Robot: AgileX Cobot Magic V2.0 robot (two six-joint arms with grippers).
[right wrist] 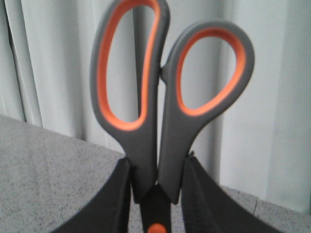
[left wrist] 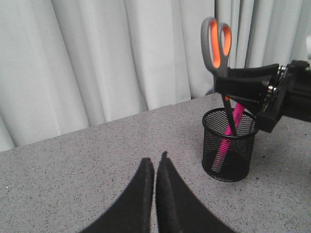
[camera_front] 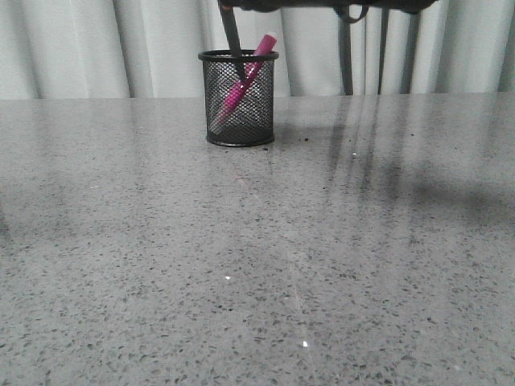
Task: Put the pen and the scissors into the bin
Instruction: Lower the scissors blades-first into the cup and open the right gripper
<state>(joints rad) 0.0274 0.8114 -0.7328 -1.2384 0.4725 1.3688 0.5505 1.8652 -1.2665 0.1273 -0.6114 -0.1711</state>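
So the right gripper (right wrist: pixel 155 194) has its two black fingers (right wrist: pixel 109 199) clamped on the scissors (right wrist: pixel 160 107), pinching the dark grey handles just above the orange pivot dot, handle loops pointing up. In the front view, top centre, the blades (camera_front: pixel 232 36) hang straight down and dip into the black mesh pen cup (camera_front: pixel 238 98), which sits on the speckled grey table (camera_front: pixel 257 265) near the white curtain (camera_front: pixel 96 48). The pink pen (camera_front: pixel 244 79) is already inside, leaning with its whitish cap poking over the rim. The left gripper (left wrist: pixel 155 167) sits low in its own view, fingers pressed together on nothing, well apart from the cup.
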